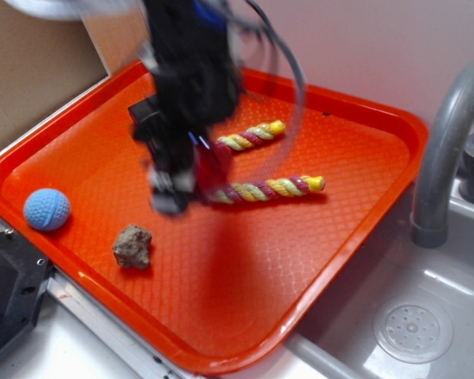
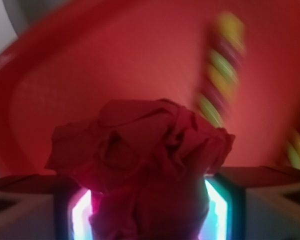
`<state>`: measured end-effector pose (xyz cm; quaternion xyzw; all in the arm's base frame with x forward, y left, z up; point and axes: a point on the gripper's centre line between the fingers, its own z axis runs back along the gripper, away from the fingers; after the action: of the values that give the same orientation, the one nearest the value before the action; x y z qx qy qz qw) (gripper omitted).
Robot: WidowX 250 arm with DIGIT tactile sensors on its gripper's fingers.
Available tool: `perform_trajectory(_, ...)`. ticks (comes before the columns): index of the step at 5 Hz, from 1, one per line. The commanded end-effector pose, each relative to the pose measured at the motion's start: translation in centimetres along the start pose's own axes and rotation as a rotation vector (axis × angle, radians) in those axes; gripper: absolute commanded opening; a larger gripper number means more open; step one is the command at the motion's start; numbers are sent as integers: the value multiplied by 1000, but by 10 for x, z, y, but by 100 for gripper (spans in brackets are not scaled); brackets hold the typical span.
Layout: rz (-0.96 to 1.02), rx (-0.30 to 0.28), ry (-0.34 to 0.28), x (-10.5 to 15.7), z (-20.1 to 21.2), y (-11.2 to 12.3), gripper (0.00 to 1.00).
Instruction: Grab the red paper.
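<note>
Clamped on the red paper (image 2: 145,170), the pincer (image 1: 191,183) sits low over the middle of the orange-red tray (image 1: 316,260); in the wrist view the crumpled crimson wad fills the gap between the two fingers (image 2: 222,210), whose inner faces glow pale blue and white on either side of it. From the exterior view the arm is a dark, motion-blurred mass with a grey cable looping off it, and only a sliver of the paper (image 1: 215,167) shows beside the pincer's lower end; whether the wad touches the tray floor cannot be told.

Textured with a fine diamond grid, the tray has a raised, rounded rim; it rests on a pale grey table (image 1: 31,355) beside a sink basin (image 1: 415,328) with a round drain; a curved grey faucet (image 1: 446,150) rises at the right; a light wall stands behind and a brown cardboard panel (image 1: 31,71) at the upper left; a black device (image 1: 8,292) sits by the tray's near left corner.

Only the exterior view shows the blue ball (image 1: 47,209) near the left rim and the grey-brown rock (image 1: 132,246) lying apart from it toward the tray's front; two stretches of a twisted rope in yellow, green and maroon lie just right of the pincer. The wrist view gives one stretch (image 2: 221,70) as a blurred streak, but reveals the paper's folds and the grip on it.
</note>
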<state>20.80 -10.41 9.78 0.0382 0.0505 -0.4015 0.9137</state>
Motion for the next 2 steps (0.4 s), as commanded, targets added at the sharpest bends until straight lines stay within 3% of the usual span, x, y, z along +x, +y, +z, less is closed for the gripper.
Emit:
perform_trajectory(1, 513, 90, -113, -61, 61, 11, 0)
perform_trajectory(2, 766, 109, -120, -67, 65, 7, 0)
